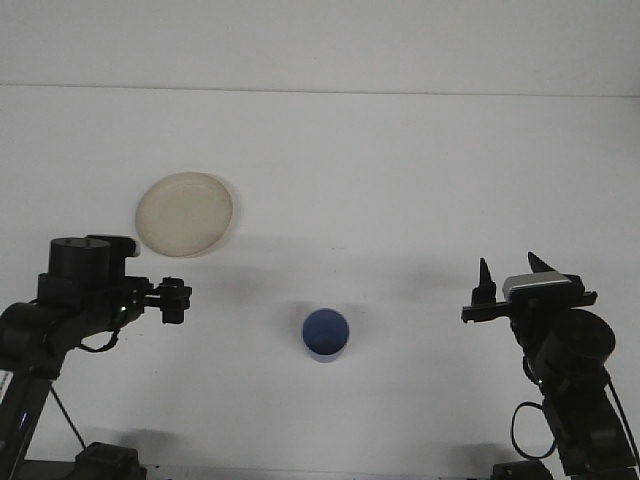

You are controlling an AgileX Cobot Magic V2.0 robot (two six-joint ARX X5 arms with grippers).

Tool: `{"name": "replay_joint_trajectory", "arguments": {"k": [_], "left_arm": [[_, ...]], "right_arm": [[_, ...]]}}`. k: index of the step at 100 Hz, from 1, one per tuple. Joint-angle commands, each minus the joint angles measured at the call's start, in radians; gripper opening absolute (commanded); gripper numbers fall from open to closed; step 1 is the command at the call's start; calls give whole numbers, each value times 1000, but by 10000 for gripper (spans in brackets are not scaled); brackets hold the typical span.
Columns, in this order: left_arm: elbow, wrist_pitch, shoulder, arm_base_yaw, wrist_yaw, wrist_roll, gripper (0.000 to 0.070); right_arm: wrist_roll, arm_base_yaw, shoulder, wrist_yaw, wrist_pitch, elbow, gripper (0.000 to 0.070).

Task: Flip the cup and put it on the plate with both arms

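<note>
The left gripper (177,299), its fingers too foreshortened to tell whether they are spread, hangs left of the blue cup (326,334) near the beige plate (185,214), so it must move right before it can descend around the cup's wall, while the right gripper (510,278) waits spread.

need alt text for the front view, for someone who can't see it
A small blue cup sits on a white table between two black robot arms, touched by neither. The left gripper reaches in from the left edge toward it, below a round beige plate. The right gripper points away from the camera with its fingers apart.
</note>
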Motion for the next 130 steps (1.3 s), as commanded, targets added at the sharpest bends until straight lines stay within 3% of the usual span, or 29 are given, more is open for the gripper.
{"name": "replay_joint_trajectory", "arguments": {"k": [1,16,55,119,125,130], "left_arm": [[24,22,44,-50,8,-32,476],[57,79,164,-213,10,-71,475],[336,84,552,-505,16,-59,474],[362,14,804,-609,14,-18,457],[362,14,822,-612,14,-18,438],[362,14,836,-612,14,-18,367]], "right_arm": [[-3,2,2,3,12,3,493],[-3,2,2,3,12,3,493],[-3,2,2,3,12,3,493],[-3,2,2,3,16,3,493],[-3,2,2,3,16,3,493],[-3,2,2,3,16,3,493]]}}
